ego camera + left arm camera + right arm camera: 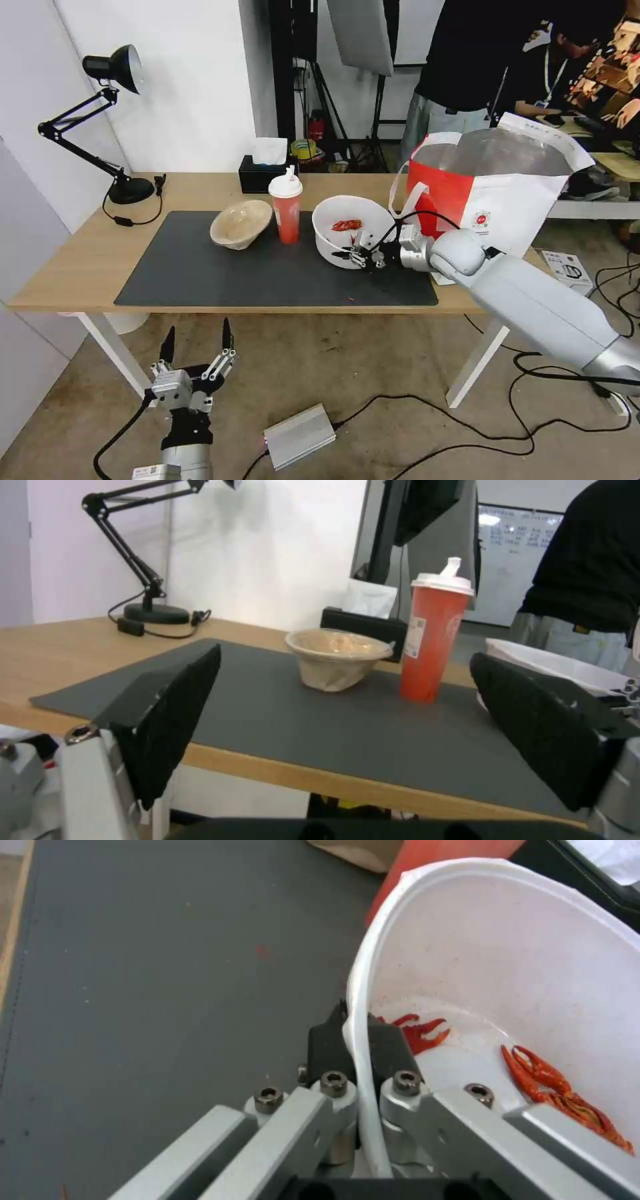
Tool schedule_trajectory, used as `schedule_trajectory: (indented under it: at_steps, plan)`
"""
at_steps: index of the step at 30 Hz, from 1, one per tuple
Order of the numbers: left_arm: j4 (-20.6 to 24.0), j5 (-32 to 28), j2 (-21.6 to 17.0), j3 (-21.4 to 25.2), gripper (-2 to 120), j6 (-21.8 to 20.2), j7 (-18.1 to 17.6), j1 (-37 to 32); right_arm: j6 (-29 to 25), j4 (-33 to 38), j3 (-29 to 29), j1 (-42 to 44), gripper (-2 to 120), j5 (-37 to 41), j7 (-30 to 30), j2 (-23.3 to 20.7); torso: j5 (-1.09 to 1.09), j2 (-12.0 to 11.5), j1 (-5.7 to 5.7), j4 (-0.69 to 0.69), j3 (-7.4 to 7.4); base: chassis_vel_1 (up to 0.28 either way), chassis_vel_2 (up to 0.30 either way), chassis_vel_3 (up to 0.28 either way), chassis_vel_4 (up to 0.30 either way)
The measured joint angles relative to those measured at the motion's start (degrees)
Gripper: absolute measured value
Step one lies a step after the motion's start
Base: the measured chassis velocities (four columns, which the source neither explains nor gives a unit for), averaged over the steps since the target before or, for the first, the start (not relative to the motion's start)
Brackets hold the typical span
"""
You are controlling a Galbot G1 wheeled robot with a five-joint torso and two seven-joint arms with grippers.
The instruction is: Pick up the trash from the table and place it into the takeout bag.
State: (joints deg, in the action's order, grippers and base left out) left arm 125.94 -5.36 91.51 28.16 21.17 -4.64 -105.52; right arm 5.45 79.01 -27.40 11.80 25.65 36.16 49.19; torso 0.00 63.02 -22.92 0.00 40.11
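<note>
On the dark mat of the table the white bowl with red crayfish scraps is tilted, and my right gripper is shut on its near rim, one finger inside and one outside. Left of it stand the red drink cup with white lid and the beige pulp bowl. The white and red takeout bag stands open at the table's right end. My left gripper hangs open in front of the table's front edge, over the floor.
A black tissue box sits behind the cup. A black desk lamp stands at the back left with its cord on the table. A silver box and cables lie on the floor. People stand behind the bag.
</note>
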Motion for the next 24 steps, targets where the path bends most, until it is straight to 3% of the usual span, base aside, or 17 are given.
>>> schedule_trajectory:
  at_steps: [12, 24]
  plan:
    - [0.44, 0.09, 0.0, -0.02, 100, 0.34, -0.12, -0.44, -0.34, 3.41, 2.7, 1.18, 0, 1.78, -0.21, -2.46, -0.01, 0.0, 0.0, 0.0, 0.0, 0.0, 0.0, 0.0, 0.0]
    - [1.26, 0.12, -0.03, 0.05, 100, 0.59, -0.1, -0.74, -0.45, 14.04, 6.08, 5.69, 0, 5.19, -0.38, -7.77, 0.0, 0.0, 0.0, -0.01, -0.01, 0.0, 0.0, 0.0, 0.0]
